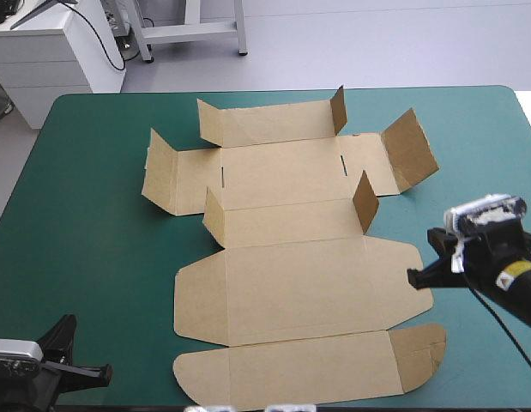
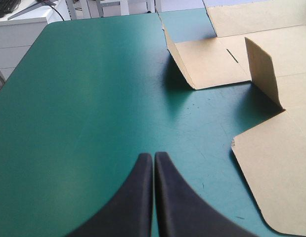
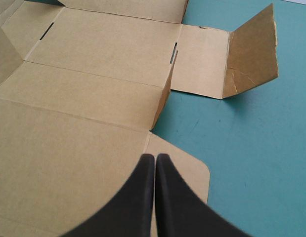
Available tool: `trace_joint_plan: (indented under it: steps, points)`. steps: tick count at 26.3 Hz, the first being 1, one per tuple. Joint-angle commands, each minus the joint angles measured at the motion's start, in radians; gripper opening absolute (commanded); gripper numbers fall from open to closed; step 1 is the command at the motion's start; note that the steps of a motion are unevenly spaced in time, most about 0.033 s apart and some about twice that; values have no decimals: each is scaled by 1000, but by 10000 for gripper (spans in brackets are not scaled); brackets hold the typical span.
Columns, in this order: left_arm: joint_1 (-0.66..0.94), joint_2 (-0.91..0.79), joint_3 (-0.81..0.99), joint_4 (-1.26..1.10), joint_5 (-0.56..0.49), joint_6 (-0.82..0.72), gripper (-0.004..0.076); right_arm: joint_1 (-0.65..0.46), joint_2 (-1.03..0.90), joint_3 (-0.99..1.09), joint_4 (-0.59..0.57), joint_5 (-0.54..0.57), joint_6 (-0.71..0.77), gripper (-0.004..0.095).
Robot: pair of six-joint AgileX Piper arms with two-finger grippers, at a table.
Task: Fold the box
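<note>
High view has the box [image 1: 291, 257] lying almost flat in the middle of the tabletop [image 1: 93, 215]. The brown sheet is spread open, with only a few small flaps [image 1: 409, 148] standing partly up along its far half. My left gripper [image 2: 153, 158] sits near the near left corner over bare tabletop. Its black fingers [image 2: 135, 202] are pressed together and it is well clear of the board. My right gripper [image 3: 155, 159] is at the box's right side, also pressed together, poised over the rounded corner of a wide near panel [image 1: 308, 292]. It does not touch the board.

I judge the folding has barely begun, and my worry is sliding. Nothing pins the sheet, so a sideways push from the right could skate the whole box across the tabletop instead of bending a crease. The half-raised flaps look springy and could drop flat again if the board jolts. A pointed, pressed-together tip could also slip under an edge and lift the wrong panel.
</note>
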Motion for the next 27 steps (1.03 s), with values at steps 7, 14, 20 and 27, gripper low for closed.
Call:
trace_joint_plan:
  steps: [7, 14, 20, 27]
  points:
    - [-3, -7, -20, -11, -74, -8, -8, 1, 483, -353, 21, 101, -43, -2]
    - [-3, -7, -20, -11, -74, -8, -8, 1, 800, -573, 24, 290, -60, 306]
    - [-3, -7, -20, -11, -74, -8, -8, 1, 990, -772, 46, 410, -57, 632]
    - [-3, -7, -20, -11, -74, -8, -8, 1, 1094, -856, -44, 382, -16, 636]
